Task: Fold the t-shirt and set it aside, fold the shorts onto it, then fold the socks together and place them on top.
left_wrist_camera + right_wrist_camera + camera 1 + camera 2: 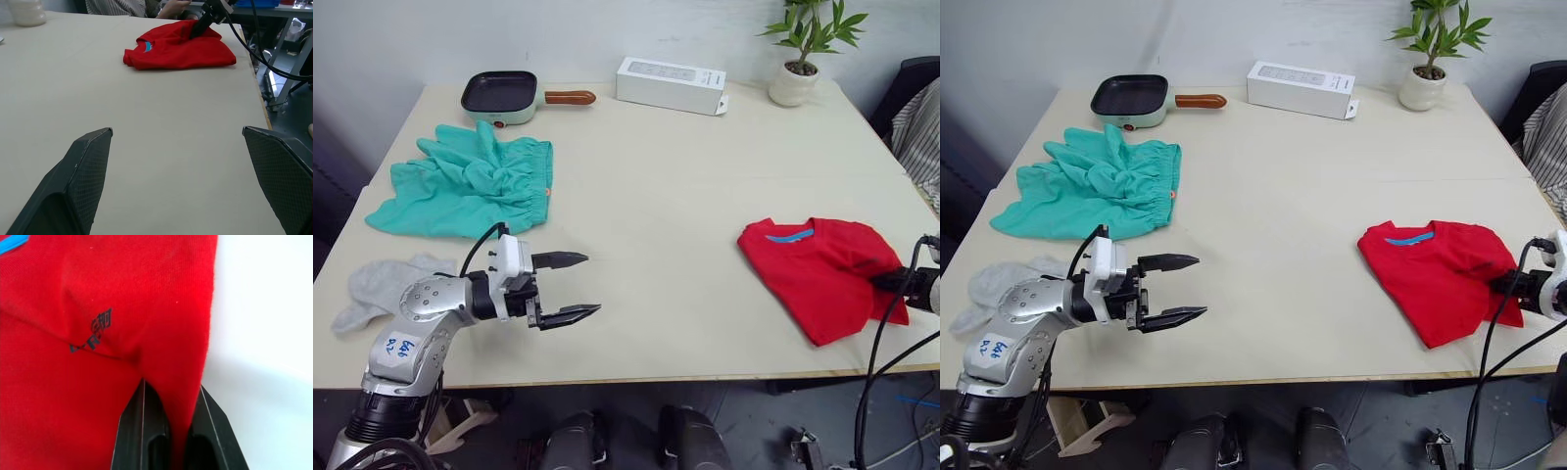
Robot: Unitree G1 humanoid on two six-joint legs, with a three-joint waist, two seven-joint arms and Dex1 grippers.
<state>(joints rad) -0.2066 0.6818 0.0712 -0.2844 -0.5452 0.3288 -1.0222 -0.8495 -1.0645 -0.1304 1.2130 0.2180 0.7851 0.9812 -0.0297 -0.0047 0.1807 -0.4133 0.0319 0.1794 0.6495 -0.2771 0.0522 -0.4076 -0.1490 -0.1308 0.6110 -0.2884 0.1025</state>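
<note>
The red t-shirt (822, 274) lies folded near the table's right edge, blue neck label facing the far side. My right gripper (893, 282) is shut on the t-shirt's right side; the right wrist view shows a fold of red cloth (171, 382) pinched between the fingers. The teal shorts (470, 181) lie crumpled at the far left. Grey socks (377, 286) sit at the near left edge, behind my left arm. My left gripper (573, 287) hovers open above bare table near the front, pointing right, holding nothing.
A green-rimmed frying pan (504, 95) with a wooden handle, a white box (671, 85) and a potted plant (801, 49) stand along the far edge of the table (656, 196). A dark chair with striped fabric (920, 117) stands past the right edge.
</note>
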